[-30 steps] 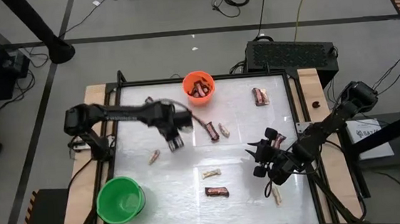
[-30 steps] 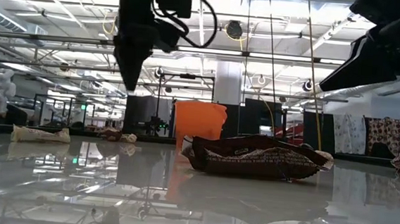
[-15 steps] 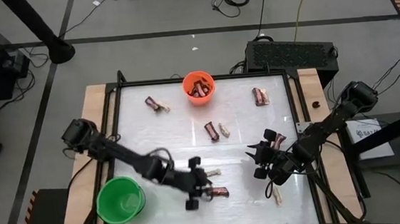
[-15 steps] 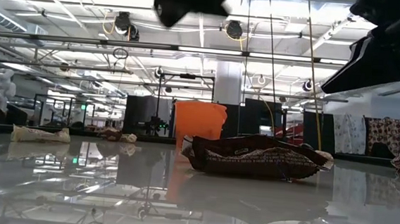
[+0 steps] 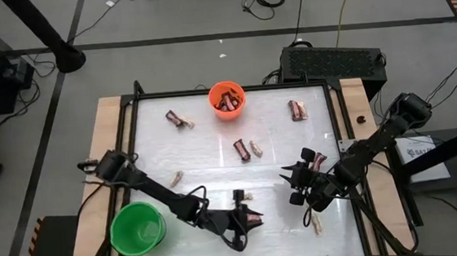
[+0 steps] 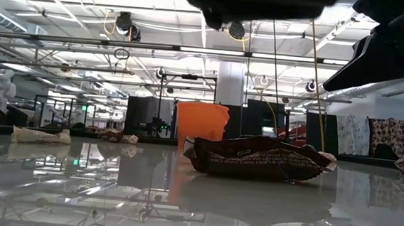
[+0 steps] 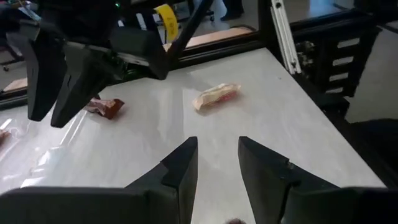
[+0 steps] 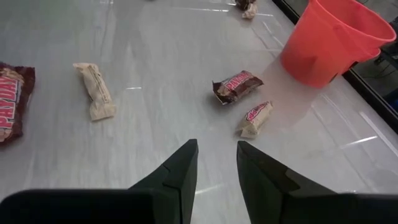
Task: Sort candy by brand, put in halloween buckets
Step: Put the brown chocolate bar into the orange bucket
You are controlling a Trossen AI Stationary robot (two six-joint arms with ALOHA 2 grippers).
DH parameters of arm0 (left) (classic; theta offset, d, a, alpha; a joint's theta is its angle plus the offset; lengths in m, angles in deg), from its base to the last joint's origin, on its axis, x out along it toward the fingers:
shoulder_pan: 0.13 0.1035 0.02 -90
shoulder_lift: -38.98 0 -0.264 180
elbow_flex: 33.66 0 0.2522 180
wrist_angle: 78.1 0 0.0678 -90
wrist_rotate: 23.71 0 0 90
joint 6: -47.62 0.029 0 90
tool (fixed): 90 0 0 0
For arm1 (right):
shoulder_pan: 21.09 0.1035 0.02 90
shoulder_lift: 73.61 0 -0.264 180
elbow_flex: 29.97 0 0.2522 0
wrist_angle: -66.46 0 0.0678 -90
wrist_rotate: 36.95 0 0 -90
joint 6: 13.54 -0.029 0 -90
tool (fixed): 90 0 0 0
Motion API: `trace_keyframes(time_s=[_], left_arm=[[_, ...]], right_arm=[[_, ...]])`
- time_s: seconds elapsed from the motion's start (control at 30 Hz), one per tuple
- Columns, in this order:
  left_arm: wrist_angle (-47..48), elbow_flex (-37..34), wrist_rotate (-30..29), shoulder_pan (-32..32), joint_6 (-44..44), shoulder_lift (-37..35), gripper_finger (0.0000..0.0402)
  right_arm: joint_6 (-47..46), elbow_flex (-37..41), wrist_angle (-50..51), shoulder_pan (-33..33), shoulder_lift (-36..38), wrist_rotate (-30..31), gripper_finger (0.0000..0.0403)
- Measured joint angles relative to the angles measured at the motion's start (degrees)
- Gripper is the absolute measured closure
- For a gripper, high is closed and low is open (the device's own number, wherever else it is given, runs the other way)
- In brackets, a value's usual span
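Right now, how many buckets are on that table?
2. The orange bucket stands at the middle of the table's far edge, with candy inside. The green bucket sits at the near left corner. No other bucket shows in any view.

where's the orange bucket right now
In the high view the orange bucket stands at the table's far edge, near the middle, with brown candy bars inside; a brown bar lies nearer the arms.

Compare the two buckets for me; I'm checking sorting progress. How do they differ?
The orange bucket sits at the table's far edge and holds dark wrapped candy; the green bucket sits at the near left corner and looks empty. The green one looks slightly larger. Both are round, open-topped and upright.
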Motion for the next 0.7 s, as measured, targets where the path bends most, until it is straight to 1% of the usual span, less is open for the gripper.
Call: trace_keyframes(time_s=[0.17, 0.23, 0.47, 0.6, 0.7], left_arm=[[-0.4, 2.6, 6.2, 1.6, -2.8, 3.4, 0.0278], [-0.1, 3.6, 7.6, 1.8, -3.0, 4.8, 0.0278], [0.2, 6.4, 7.9, 1.8, -2.8, 8.4, 0.0278], [6.7, 6.4, 5.1, 2.1, -3.7, 8.3, 0.0278], [10.8, 6.4, 5.9, 2.2, -4.6, 8.3, 0.0278]], right_arm=[[-1.2, 0.0, 0.0, 0.0, 0.0, -0.6, 0.0298], [-1.5, 0.0, -0.1, 0.0, 0.0, -1.5, 0.0298], [-3.0, 0.0, -0.4, 0.0, 0.0, -4.4, 0.0298], [-3.3, 0.0, -0.4, 0.0, 0.0, -4.5, 0.0298], [-3.3, 0.0, -0.4, 0.0, 0.0, -4.5, 0.0298]])
